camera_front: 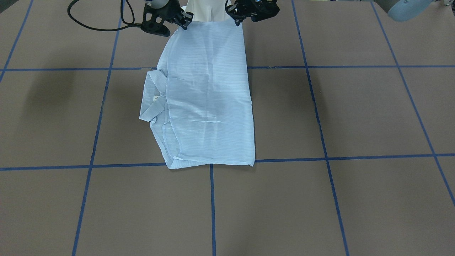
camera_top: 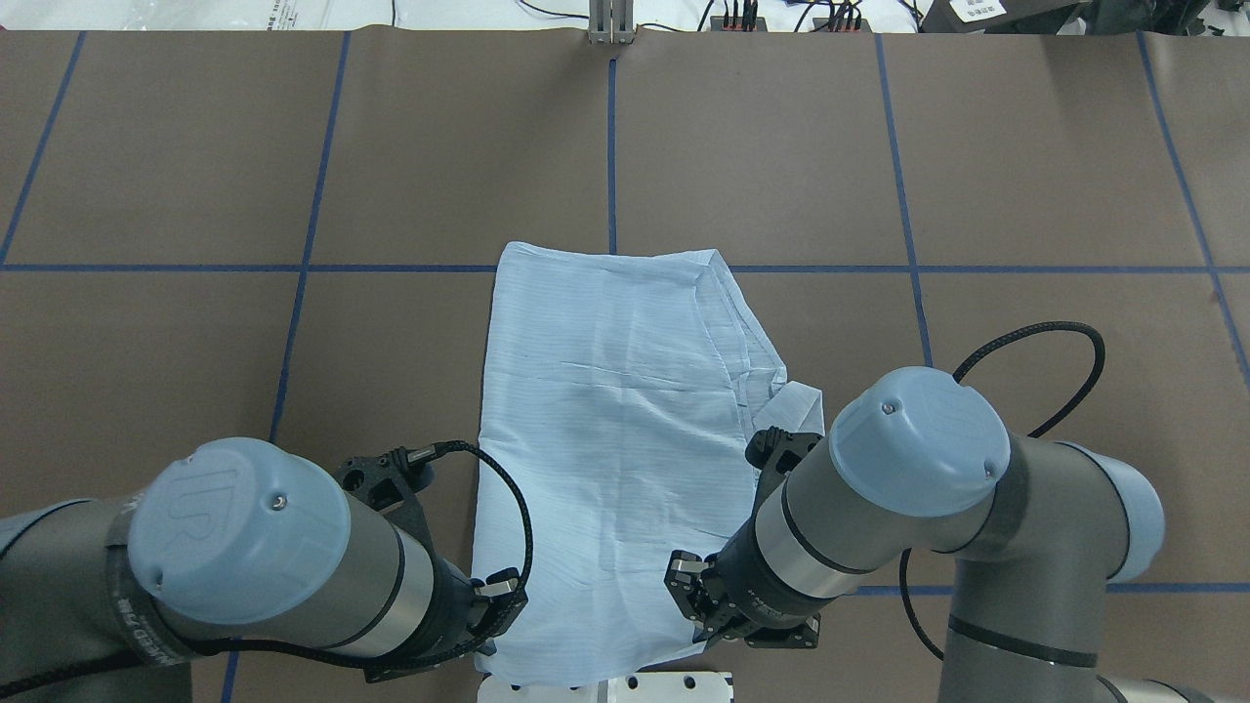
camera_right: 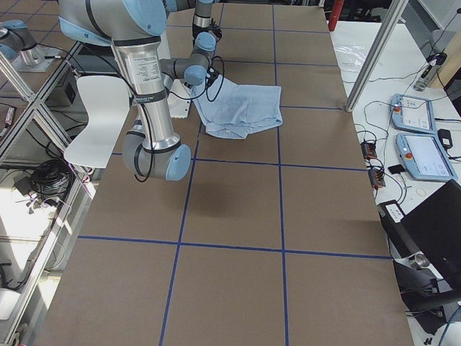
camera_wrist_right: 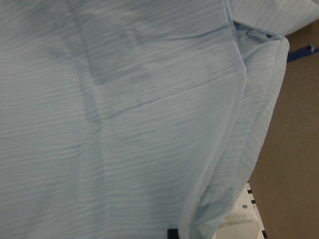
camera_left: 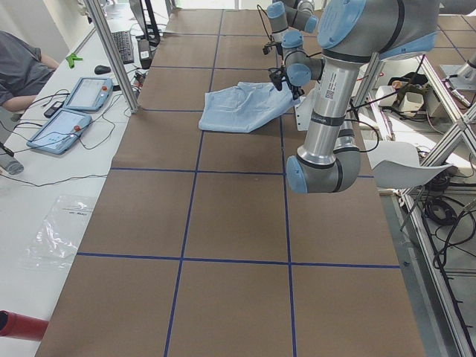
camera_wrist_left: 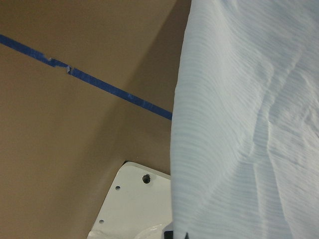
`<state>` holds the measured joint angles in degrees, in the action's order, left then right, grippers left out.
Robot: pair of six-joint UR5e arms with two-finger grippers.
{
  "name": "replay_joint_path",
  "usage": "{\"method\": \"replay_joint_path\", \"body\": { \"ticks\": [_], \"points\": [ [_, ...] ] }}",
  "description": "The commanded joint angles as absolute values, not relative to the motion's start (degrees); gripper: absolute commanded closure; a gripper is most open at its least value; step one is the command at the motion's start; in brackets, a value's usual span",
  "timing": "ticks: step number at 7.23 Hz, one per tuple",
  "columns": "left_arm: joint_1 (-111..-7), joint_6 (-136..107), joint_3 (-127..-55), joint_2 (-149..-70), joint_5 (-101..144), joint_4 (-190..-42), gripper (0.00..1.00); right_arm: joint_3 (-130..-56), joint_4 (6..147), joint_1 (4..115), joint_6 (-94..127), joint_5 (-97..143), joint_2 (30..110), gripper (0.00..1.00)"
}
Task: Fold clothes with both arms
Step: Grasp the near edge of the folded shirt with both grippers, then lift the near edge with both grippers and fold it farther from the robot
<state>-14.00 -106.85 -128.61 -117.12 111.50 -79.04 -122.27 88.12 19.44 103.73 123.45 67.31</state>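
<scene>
The light blue striped shirt [camera_front: 208, 96] lies as a long folded rectangle in the middle of the table, its collar [camera_front: 153, 103] poking out on the robot's right side. Its edge nearest the robot stretches straight between the two grippers. My left gripper [camera_front: 237, 19] is shut on one corner of that edge and my right gripper [camera_front: 185, 22] on the other. From overhead, the left gripper [camera_top: 500, 598] and right gripper [camera_top: 695, 600] flank the shirt [camera_top: 615, 430]. Cloth fills much of both wrist views [camera_wrist_left: 249, 124] [camera_wrist_right: 124, 124], so the fingertips are mostly hidden.
The white pedestal base [camera_top: 605, 688] sits just under the held edge. A black cable [camera_top: 1035, 361] loops beside the right arm. Blue tape lines [camera_front: 212, 209] grid the brown table. A person [camera_left: 22, 67] and two handheld control tablets [camera_left: 74, 111] are at the far side bench.
</scene>
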Motion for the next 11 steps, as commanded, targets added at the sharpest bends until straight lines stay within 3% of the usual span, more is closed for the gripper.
{"method": "replay_joint_path", "body": {
  "ticks": [1, 5, 11],
  "points": [
    [-19.6, -100.8, -124.6, -119.4, 111.9, -79.3, 1.00, -119.4, 88.0, 25.1, 99.0, 119.4, 64.6, 1.00],
    [-32.5, -93.4, -113.2, -124.6, 113.7, -83.7, 1.00, -108.1, 87.9, 32.1, 87.0, 113.0, 56.4, 1.00],
    [-38.1, -89.6, -96.2, -129.8, 113.7, -96.3, 1.00, -90.5, 87.6, 39.5, 76.5, 113.1, 47.3, 1.00]
  ]
}}
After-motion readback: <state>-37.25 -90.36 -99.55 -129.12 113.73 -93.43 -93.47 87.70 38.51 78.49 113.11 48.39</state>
